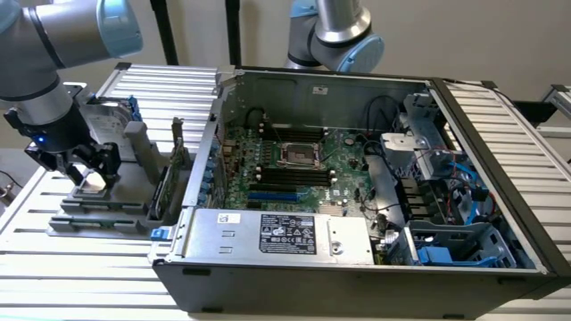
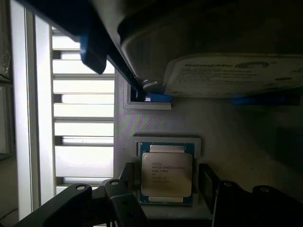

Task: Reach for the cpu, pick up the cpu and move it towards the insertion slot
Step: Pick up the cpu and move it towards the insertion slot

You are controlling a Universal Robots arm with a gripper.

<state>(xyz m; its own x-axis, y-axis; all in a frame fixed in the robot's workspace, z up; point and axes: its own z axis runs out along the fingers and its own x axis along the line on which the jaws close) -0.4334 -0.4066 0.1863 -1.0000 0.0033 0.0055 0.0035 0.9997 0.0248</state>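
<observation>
At the exterior view's left, low over a grey holder [image 1: 98, 217] on the slatted table [image 1: 80, 267]: the gripper [image 1: 89, 175], pointing straight down. Claw released, with dark fingers [image 2: 207, 182] spread to either side of the cpu [image 2: 166, 174] and a thin gap visible on each flank in the wrist view. No grasp yet. Chip flat in its square recess in the holder, silver top up, printed lettering legible but too fine to read, green rim showing around the metal. Just behind it, standing upright in the same holder: a hard drive [image 2: 236, 75] with a white label and blue rails.

Further toward the exterior view's right, beside the holder: an open computer case [image 1: 499, 134] lying on its side, motherboard exposed. Near the board's middle, the insertion slot [image 1: 299, 155], shiny frame around a dark centre, well apart from the chip. Below it, long black and blue memory slots [image 1: 285, 179]; nearer the camera, a silver power supply [image 1: 277, 234]. At the far right, blue cables [image 1: 455, 167].
</observation>
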